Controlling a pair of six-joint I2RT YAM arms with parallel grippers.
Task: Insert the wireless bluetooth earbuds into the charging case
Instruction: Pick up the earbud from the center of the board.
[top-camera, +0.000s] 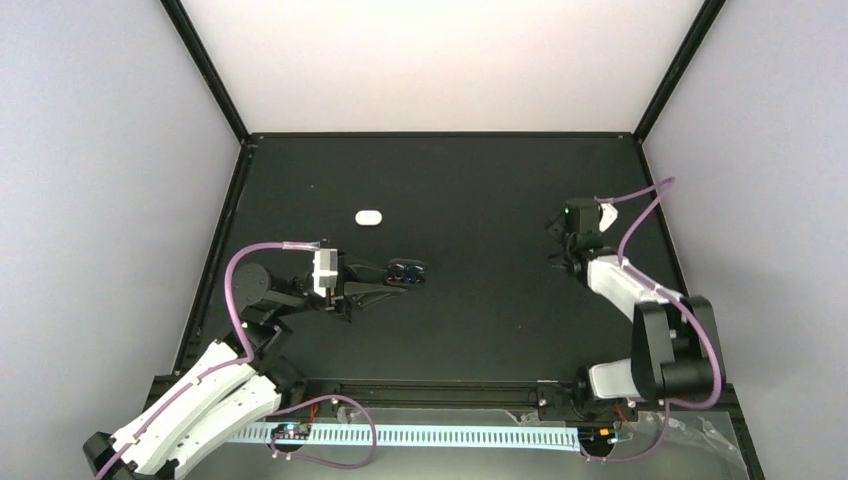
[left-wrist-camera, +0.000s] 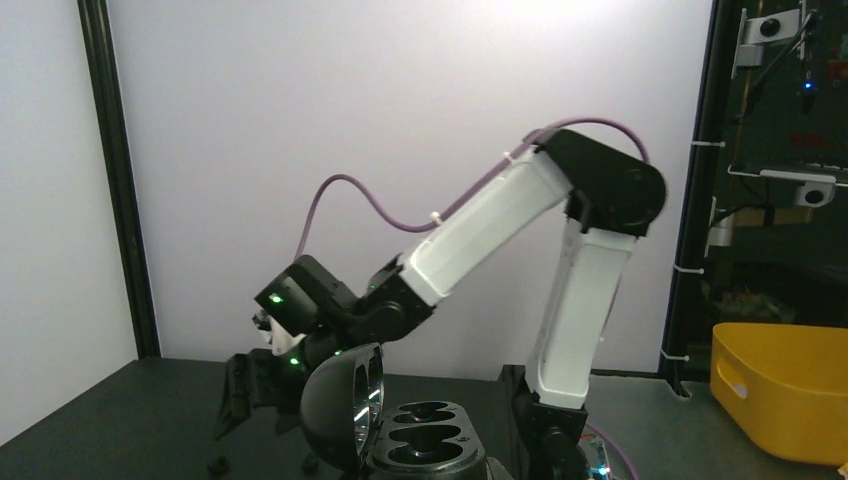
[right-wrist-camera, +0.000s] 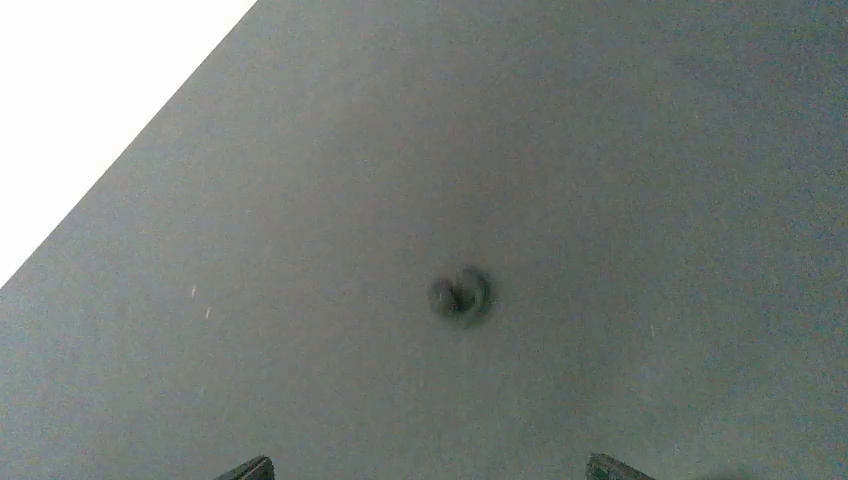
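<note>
The black charging case is held open above the centre left of the mat. Its lid stands up on the left, and both wells are empty. My left gripper reaches the case from the left and is shut on its base. My right gripper hangs over the mat at the right, pointing down. Its fingertips are wide apart and nothing is between them. A tiny dark round thing, blurred, lies on the mat below it. I cannot tell whether it is an earbud. No white earbuds show.
A white pill-shaped case lies on the mat behind the black case. Black frame posts and pale walls enclose the mat on three sides. A yellow bin sits beyond the right arm's base.
</note>
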